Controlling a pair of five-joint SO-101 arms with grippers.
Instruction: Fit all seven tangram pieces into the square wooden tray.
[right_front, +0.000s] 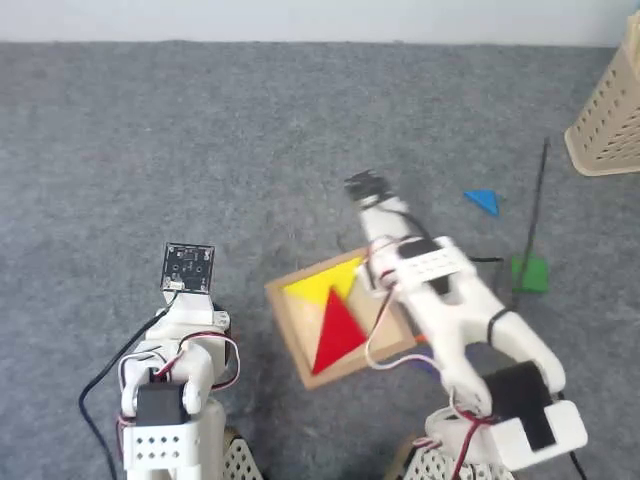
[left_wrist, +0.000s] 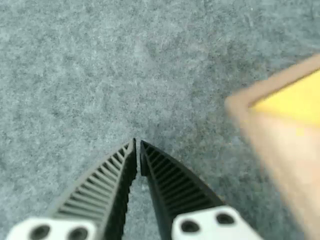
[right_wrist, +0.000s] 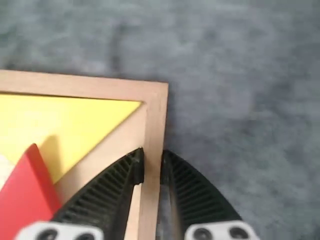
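Right tool (right_wrist: 151, 162) clamped on the wooden tray (right_front: 285, 310) rim. Blue triangle (right_front: 482, 201) and green piece (right_front: 530, 273) lie on its side, well clear of the left tool (left_wrist: 137, 147), which is closed and empty.

carpet (right_front: 200, 130); tray (right_front: 288, 325); blue triangle (right_front: 483, 201); green square (right_front: 530, 273)

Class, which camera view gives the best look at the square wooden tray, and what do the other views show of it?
The high view: the square wooden tray appears almost whole, with the right arm crossing one side. The left wrist view catches one corner at its edge; the right wrist view shows one corner with rim.
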